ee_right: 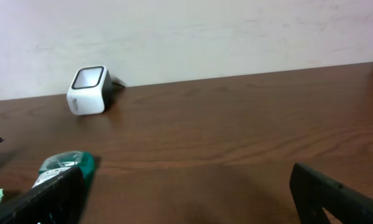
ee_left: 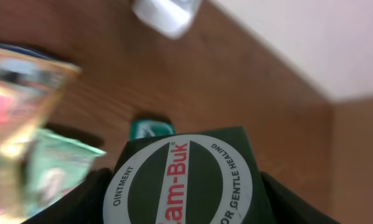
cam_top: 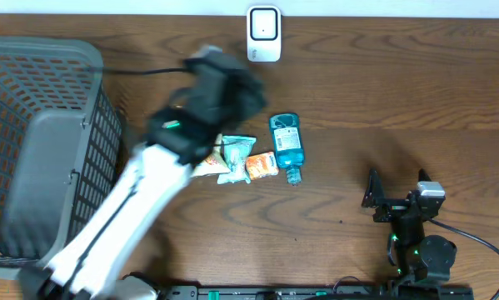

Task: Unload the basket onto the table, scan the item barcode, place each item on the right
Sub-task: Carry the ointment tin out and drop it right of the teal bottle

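Ointment box (ee_left: 186, 180), dark green with a round white label reading "am-Buk", "OINTMENT" and "FOR GENTLE HEALING", sits clamped between the dark fingers (ee_left: 80, 198) of the left gripper (ee_left: 187, 208), as we see it from the left wrist camera. Its labelled face is turned toward that camera, and it is held above the brown wooden table (cam_top: 382, 100). The white scanner (cam_top: 264, 33) stands upright at the far edge of the table against the pale wall, well apart from the held item. From overhead the left arm shows as a blur reaching from the near left corner toward the middle of the table, and it hides the item from that view.

Just beside the arm lie several snack packets (cam_top: 237, 158), an orange packet (cam_top: 261, 165) among them, with a blue mouthwash bottle (cam_top: 286, 146) lying on its side to their right, its cap toward the near edge. A grey mesh basket (cam_top: 41, 142) fills the left side of the table.

At the near right, the right gripper (cam_top: 397, 196) rests low by the table with its fingers spread wide and nothing between them, facing the scanner across bare wood.
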